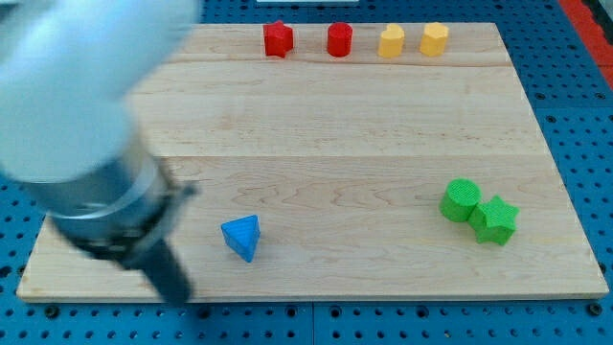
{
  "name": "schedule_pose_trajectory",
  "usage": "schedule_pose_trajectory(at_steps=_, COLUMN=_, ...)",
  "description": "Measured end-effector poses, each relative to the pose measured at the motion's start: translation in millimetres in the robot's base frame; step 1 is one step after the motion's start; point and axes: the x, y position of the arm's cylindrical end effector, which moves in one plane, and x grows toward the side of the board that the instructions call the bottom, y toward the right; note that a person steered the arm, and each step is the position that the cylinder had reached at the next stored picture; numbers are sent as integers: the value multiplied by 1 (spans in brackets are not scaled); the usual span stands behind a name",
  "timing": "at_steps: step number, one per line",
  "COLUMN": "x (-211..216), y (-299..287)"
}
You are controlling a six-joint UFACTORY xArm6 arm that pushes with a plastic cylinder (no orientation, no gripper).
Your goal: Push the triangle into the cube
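Note:
A blue triangle block (240, 237) lies near the view's bottom, left of centre, on the wooden board (335, 134). No cube shows in the camera view; the large blurred arm (77, 105) hides the board's left part. My dark rod slants down from the arm, and my tip (179, 293) rests near the board's bottom edge. It is to the left of the blue triangle and a little lower, with a gap between them.
Along the view's top edge stand a red star (278, 39), a red cylinder (339, 40) and two yellow blocks (390, 42) (434, 38). At the lower right a green cylinder (461, 200) touches a green star (495, 219).

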Motion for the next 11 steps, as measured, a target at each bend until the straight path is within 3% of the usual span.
schedule_pose_trajectory(at_steps=1, x=-2, y=89)
schedule_pose_trajectory(at_steps=2, x=-43, y=74)
schedule_pose_trajectory(at_steps=4, x=-92, y=-39)
schedule_pose_trajectory(at_steps=6, x=-65, y=36)
schedule_pose_trajectory(at_steps=7, x=-43, y=34)
schedule_pose_trajectory(at_steps=9, x=-78, y=-60)
schedule_pose_trajectory(at_steps=11, x=-77, y=-34)
